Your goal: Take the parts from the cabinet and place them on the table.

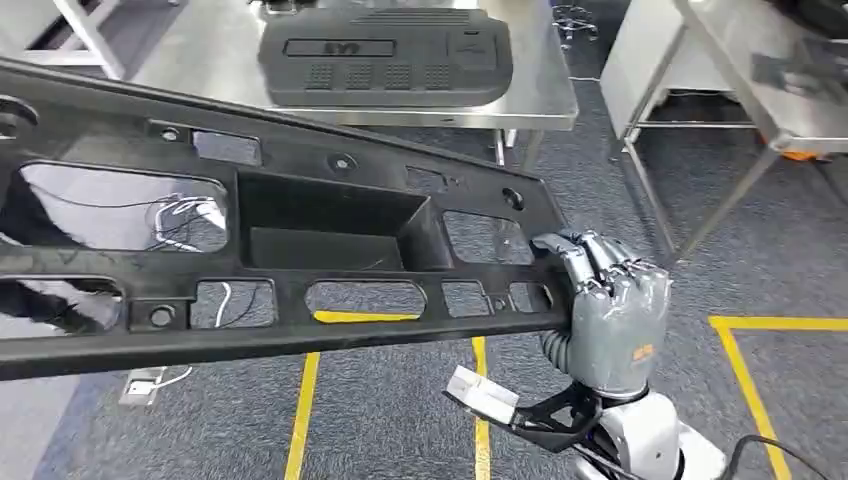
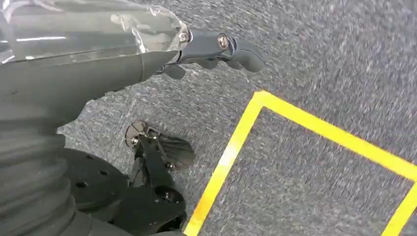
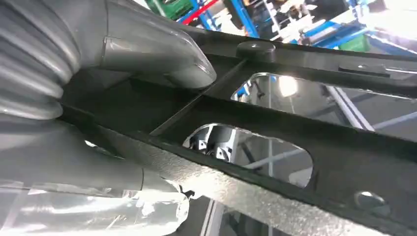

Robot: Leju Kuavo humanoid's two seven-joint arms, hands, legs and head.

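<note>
A long black plastic frame panel (image 1: 330, 215) with several cut-outs stretches across the head view, tilted and held above the carpet. My right hand (image 1: 610, 300) grips its right end, fingers wrapped over the edge. In the right wrist view the thumb (image 3: 157, 49) presses on the panel (image 3: 295, 128) close up. A black ribbed cover part (image 1: 385, 55) lies on the steel table (image 1: 545, 105) beyond the panel. My left hand (image 2: 211, 46) hangs over the grey carpet with its fingers stretched out and nothing in them.
A second steel table (image 1: 770, 110) stands at the right with thin legs. Yellow tape lines (image 1: 745, 370) mark the grey carpet. White cables (image 1: 185, 215) show through the panel's cut-outs at the left.
</note>
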